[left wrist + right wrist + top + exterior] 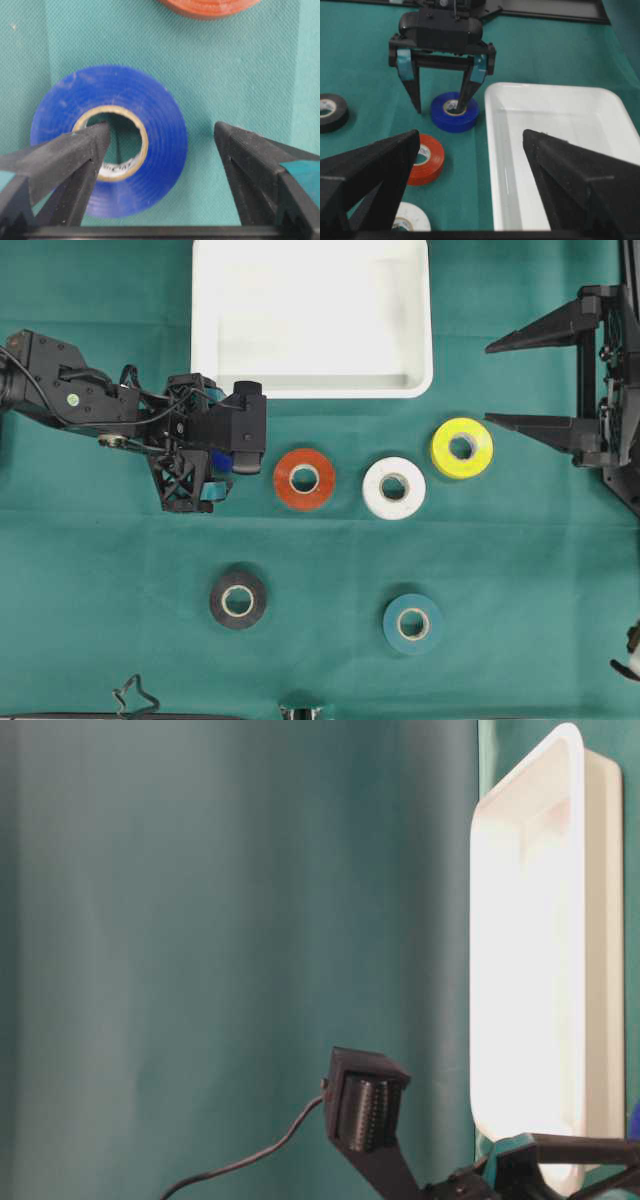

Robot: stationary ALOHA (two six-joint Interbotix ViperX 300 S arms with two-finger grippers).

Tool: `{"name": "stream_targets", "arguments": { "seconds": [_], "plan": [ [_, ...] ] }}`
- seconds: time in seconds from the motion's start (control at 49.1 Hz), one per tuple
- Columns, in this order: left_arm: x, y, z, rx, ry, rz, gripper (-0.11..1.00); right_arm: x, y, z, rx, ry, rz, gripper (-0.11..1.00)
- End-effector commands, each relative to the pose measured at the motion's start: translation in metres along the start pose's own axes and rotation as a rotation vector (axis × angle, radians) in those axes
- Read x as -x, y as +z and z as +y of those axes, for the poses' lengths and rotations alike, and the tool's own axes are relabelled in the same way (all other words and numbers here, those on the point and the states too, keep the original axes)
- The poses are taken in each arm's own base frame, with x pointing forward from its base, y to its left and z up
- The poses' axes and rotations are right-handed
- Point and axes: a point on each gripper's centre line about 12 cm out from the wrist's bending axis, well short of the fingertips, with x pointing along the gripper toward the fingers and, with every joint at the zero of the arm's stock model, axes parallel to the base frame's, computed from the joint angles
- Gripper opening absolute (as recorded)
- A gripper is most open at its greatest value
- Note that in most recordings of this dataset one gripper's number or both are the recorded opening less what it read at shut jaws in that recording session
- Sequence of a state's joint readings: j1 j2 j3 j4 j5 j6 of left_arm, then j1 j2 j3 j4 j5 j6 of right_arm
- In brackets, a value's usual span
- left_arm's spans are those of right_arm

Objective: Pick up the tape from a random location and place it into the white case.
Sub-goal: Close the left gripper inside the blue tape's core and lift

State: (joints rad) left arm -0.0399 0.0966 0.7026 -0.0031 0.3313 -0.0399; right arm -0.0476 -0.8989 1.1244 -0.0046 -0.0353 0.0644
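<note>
Left hand (442, 107) is spread wide and poised over the blue tape roll (107, 145), holding nothing. In the left wrist view one finger (75, 155) sits over the roll's cardboard core, the other stands outside the rim over bare green cloth; whether either touches yet, I cannot tell. The roll lies flat on the worktop (100, 570), just beside the orange roll (304, 479) and near a front corner of the white case (412, 385), which looks empty.

Handling estimate: a light, stiff ring. The vinyl wall should give very little when squeezed, and the outer face looks smooth, so some slip is possible. Best hold, I judge, is across one wall of the ring, one finger inside the core and one outside, which the present pose suits. A pinch across the full diameter looks less secure.

Right hand (470, 165) is spread too, parked well apart from the rolls.
</note>
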Motion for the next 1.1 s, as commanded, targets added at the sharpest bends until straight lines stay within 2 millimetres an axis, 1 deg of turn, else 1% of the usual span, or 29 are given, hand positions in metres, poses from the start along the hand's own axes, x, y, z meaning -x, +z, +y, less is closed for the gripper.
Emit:
{"name": "stream_targets", "arguments": {
  "seconds": [0.0,0.244,0.326,0.387,0.57,0.611,0.896,0.977,1.079],
  "plan": [
    [-0.001,0.001,0.001,0.006,0.001,0.000,0.99,-0.001,0.010,0.001,0.003,0.002,-0.024,0.93],
    [-0.001,0.000,0.000,0.009,0.000,0.005,0.97,-0.001,0.010,0.001,0.003,0.002,-0.024,0.93],
    [-0.001,0.000,0.000,0.015,0.001,0.011,0.93,-0.001,0.010,0.001,0.003,0.002,-0.024,0.93],
    [0.001,0.001,0.000,0.021,0.001,0.012,0.81,-0.001,0.010,0.001,0.003,0.002,-0.024,0.93],
    [0.004,-0.001,0.000,0.029,0.002,0.034,0.31,-0.001,0.011,0.000,0.003,0.000,-0.026,0.93],
    [0.004,-0.001,0.000,0.029,0.002,0.038,0.24,-0.001,0.011,0.001,0.003,0.002,-0.026,0.93],
    [0.007,0.001,0.000,0.029,0.001,0.034,0.24,-0.002,0.010,0.001,0.003,0.001,-0.021,0.93],
    [0.012,0.003,-0.003,0.022,-0.003,0.025,0.24,-0.002,0.009,0.000,0.003,-0.001,-0.014,0.93],
    [0.026,0.011,-0.009,0.020,-0.011,0.001,0.24,-0.002,0.009,0.000,0.003,-0.001,-0.009,0.93]
  ]
}}
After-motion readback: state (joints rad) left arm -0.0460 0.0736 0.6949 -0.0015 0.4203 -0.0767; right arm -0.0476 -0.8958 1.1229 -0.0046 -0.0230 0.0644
